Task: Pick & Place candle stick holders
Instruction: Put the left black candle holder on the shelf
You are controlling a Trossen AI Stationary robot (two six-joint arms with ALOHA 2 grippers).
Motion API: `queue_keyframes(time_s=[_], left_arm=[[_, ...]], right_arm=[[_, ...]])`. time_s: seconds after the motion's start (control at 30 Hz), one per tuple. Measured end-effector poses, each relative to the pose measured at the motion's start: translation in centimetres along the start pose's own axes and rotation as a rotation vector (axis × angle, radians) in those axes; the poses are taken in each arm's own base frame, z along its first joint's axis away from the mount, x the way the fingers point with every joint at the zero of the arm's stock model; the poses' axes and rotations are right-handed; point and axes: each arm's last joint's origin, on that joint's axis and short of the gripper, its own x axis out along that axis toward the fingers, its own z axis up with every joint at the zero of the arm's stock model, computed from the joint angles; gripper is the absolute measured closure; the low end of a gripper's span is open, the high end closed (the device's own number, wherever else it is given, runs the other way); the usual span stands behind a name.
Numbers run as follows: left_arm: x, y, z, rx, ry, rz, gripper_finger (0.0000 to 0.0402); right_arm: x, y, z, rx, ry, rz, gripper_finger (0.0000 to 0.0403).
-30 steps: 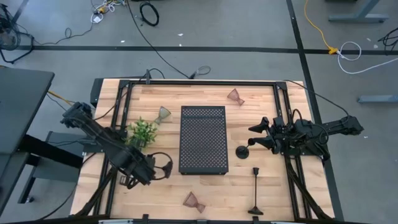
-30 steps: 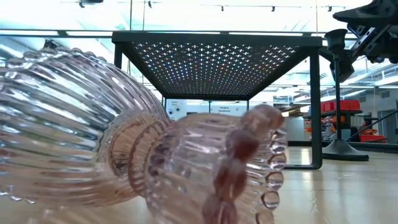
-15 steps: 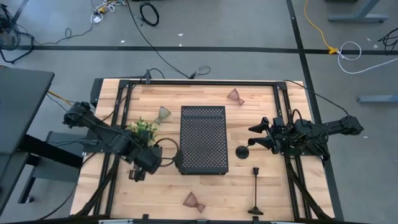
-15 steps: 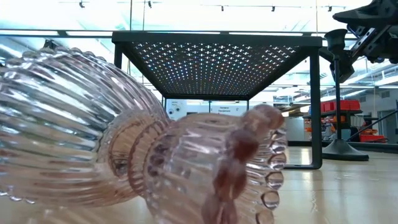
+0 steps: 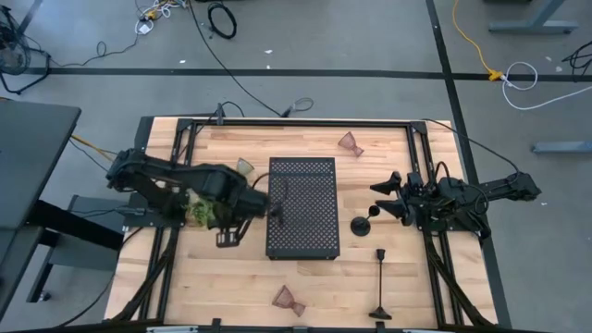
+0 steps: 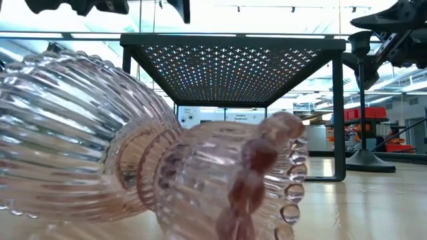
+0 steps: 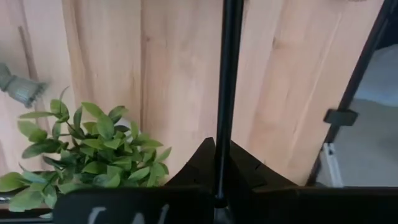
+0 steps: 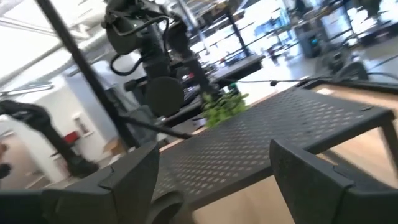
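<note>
Your open lane: bare wooden tabletop (image 5: 222, 277) at lower left. Centre blocked by black perforated rectangular tray (image 5: 310, 217); green leafy sprig (image 5: 202, 211) crowds its left.

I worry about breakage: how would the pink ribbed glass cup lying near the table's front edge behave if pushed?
The pink glass cup lies on its side, so it would probably roll, curving because of its hourglass waist. Thin ribbed glass looks fragile and likely slippery for fingers.

Both arms are showing dark, near-black jointed links, with black cables looping along them behind each claw. The right gripper (image 8: 214, 186) is showing two broad, flat, matte dark fingers (image 8: 323, 186), and pale markings are showing on the black housing just behind the left gripper (image 7: 219, 163).
</note>
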Motion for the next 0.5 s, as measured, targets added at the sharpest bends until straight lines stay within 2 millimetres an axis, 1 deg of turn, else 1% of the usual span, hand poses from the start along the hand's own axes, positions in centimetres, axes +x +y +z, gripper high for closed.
queue_keyframes(time_s=[0.1,0.23,0.37,0.5], left_arm=[[-0.3,0.7,0.3,-0.012,-0.002,-0.034,0.039],[-1.9,1.1,0.6,0.005,-0.059,-0.072,0.039],[-3.8,1.3,0.7,0.001,-0.145,-0.052,0.0386],[-5.2,1.3,0.7,0.023,-0.198,-0.073,0.039]], right_arm=[[0.0,0.0,0.1,-0.009,-0.023,-0.022,0.0101],[-0.1,0.2,1.0,0.006,-0.12,-0.021,0.0101],[-0.1,0.8,2.2,-0.097,-0.165,-0.019,0.0101],[0.1,1.6,4.0,-0.19,-0.137,-0.081,0.0113]])
